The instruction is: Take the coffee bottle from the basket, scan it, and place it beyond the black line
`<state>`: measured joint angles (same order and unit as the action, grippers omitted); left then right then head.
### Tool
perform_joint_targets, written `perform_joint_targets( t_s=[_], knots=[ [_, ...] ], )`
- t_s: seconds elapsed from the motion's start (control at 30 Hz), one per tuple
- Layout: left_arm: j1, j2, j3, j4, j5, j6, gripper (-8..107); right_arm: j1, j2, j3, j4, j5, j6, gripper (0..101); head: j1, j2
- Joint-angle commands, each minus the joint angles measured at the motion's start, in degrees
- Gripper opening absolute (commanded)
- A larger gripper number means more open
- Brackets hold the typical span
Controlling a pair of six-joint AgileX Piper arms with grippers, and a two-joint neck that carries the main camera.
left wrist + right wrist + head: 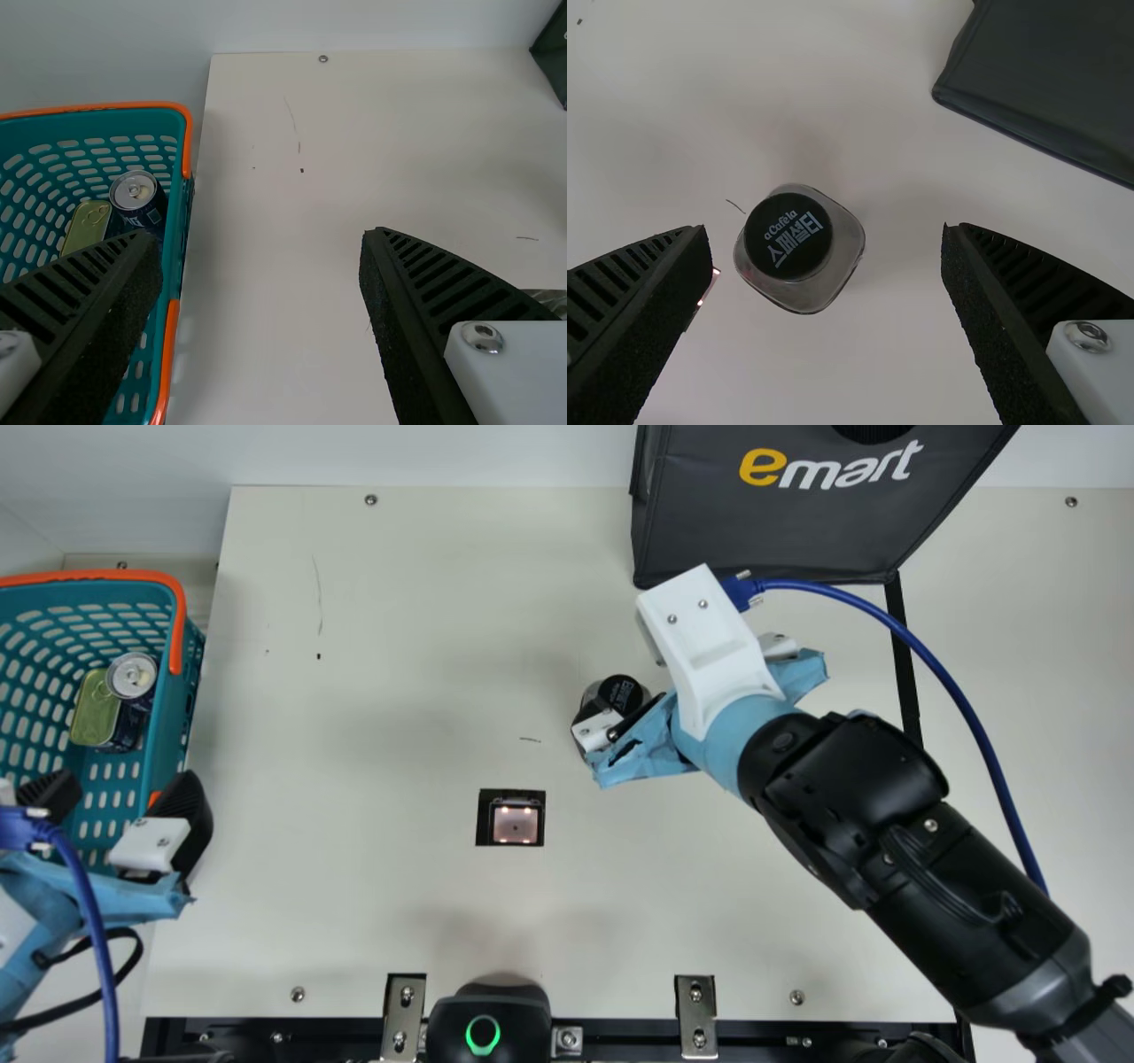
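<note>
Main view: the coffee bottle [623, 693] stands on the cream table [399, 602], partly hidden by the right gripper [691, 708]. A teal basket [168, 726], cut off at the left edge, holds a can [132, 676] and a yellow-green tin [95, 710]. Both grippers are wide open and grip nothing, the left gripper [120, 802] by the basket.

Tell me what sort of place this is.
Probably a mock store checkout: a basket with a can in it, a lit scanner set into the table, and a dark bag.
</note>
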<state>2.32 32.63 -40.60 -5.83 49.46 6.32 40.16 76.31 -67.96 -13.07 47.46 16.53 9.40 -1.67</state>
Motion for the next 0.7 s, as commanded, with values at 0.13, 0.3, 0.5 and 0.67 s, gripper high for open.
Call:
perform_joint_targets(
  t_s=[0.13,0.3,0.5,0.67],
  knots=[
    [0.0,0.0,0.0,0.0,0.0,0.0,90,1.1,1.0,0.1,-0.3,-0.4,0.9,91,-1.5,0.1],
    [0.0,0.0,0.0,0.0,0.0,0.0,90,1.8,1.9,0.5,-0.6,-1.0,1.4,91,-1.5,0.1],
    [0.0,0.0,0.0,0.0,0.0,0.0,90,2.3,3.2,0.8,-0.7,-1.7,1.7,91,-1.5,0.1],
    [0.0,0.0,0.0,0.0,0.0,0.0,90,2.2,4.6,0.8,-0.9,-2.7,2.0,91,-1.5,0.1]
  ],
)
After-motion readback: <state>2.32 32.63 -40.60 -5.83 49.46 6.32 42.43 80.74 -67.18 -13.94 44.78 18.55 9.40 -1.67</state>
